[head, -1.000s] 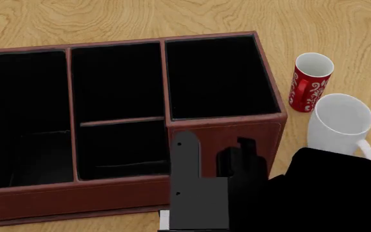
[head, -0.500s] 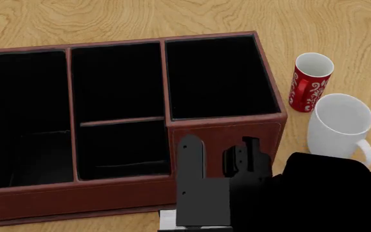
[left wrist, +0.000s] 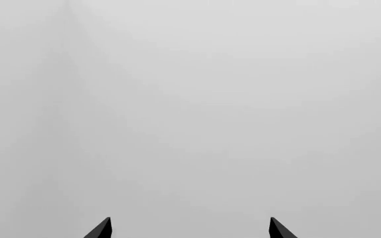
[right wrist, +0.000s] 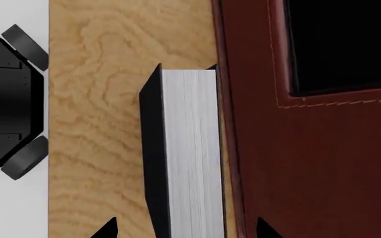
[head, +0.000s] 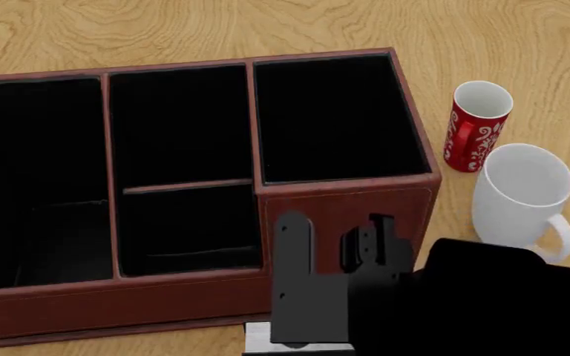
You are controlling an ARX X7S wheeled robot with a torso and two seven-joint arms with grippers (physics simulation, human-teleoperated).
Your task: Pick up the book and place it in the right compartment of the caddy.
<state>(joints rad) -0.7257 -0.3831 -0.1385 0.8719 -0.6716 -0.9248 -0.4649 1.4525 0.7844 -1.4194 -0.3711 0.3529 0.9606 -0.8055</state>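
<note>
The reddish-brown caddy fills the left and middle of the head view. Its right compartment has a black lining. The book stands on the table with its white-grey page edge up, close against the caddy's outer wall. In the head view only a white sliver of the book shows under my arm. My right gripper is open above the book; in the right wrist view its tips straddle the book, one over the caddy wall. My left gripper is open, facing blank grey.
A red patterned mug and a white mug stand to the right of the caddy on the wooden table. The robot's black base shows beyond the table's near edge in the right wrist view.
My right gripper has shifted slightly right and lower in the head view, still over the book. The caddy and the mugs have not moved.
</note>
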